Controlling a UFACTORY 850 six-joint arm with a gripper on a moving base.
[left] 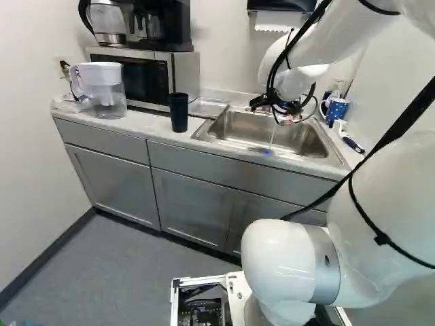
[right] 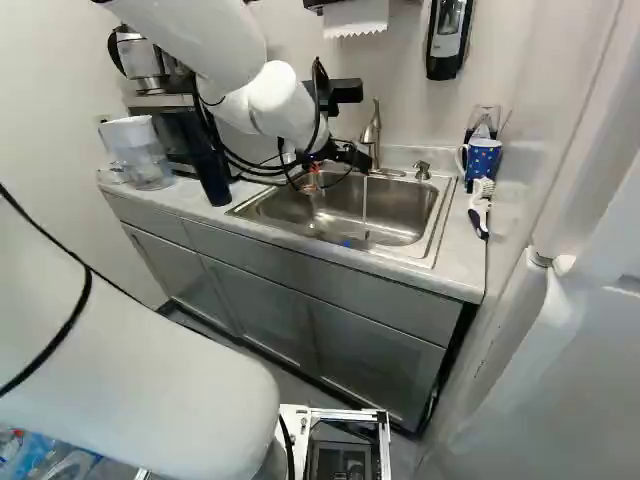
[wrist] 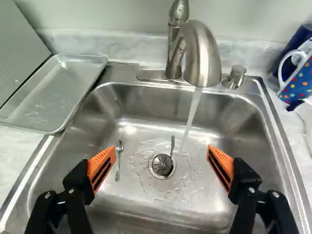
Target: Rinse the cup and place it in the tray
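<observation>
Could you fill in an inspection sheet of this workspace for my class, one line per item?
Surface: light countertop; wet sink, water running from faucet.
Job's things: dark tumbler and dotted mug, either possibly the cup; tray beside sink, no cup in it.
Clutter: two small utensils in sink, one over drain; brush near mug.
Gripper: open above sink, nothing gripped.
Cables: black cables along arm, looping near wrist.
Surroundings: microwave, pitcher, paper towels.
</observation>
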